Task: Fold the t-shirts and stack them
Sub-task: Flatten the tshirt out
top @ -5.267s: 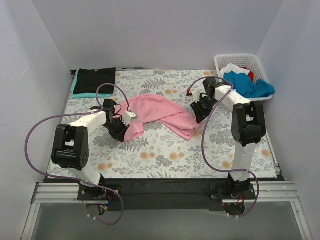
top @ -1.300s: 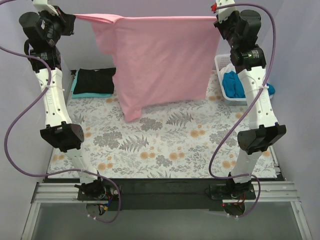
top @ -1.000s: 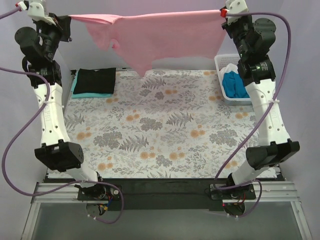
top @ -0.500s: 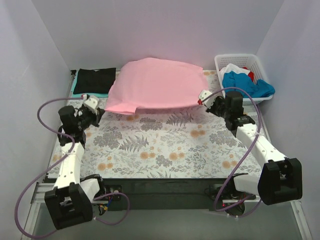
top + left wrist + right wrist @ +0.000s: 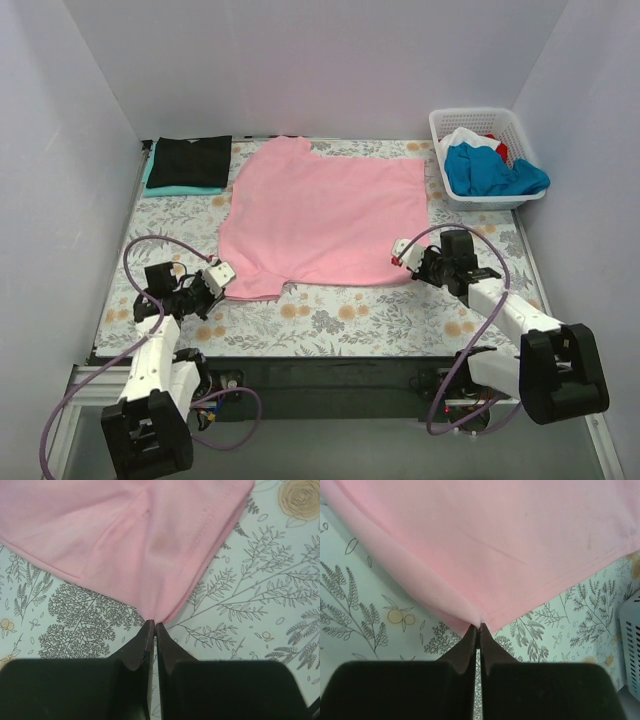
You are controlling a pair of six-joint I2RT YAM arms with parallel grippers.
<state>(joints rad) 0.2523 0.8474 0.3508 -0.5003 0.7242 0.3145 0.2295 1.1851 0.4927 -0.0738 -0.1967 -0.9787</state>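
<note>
although the top view shows the pink t-shirt [image 5: 325, 215] spread flat on the middle of the floral tablecloth [image 5: 340, 310], it is too coarse to show the jaws. the wrist views settle this: the left gripper [image 5: 151, 630] is clenched on the near-left corner, where a stitched seam runs, and the right gripper [image 5: 479, 630] is clenched on the near-right hem corner. the cloth narrows to a point at each pair of tips. both wrist views cut off the rest of the garment. its near edge runs left to right between the grippers. a tab juts from the far edge; collar or sleeve cannot be told. at far left, a folded black t-shirt [image 5: 190, 160] hides most of a teal t-shirt [image 5: 165, 189].
</note>
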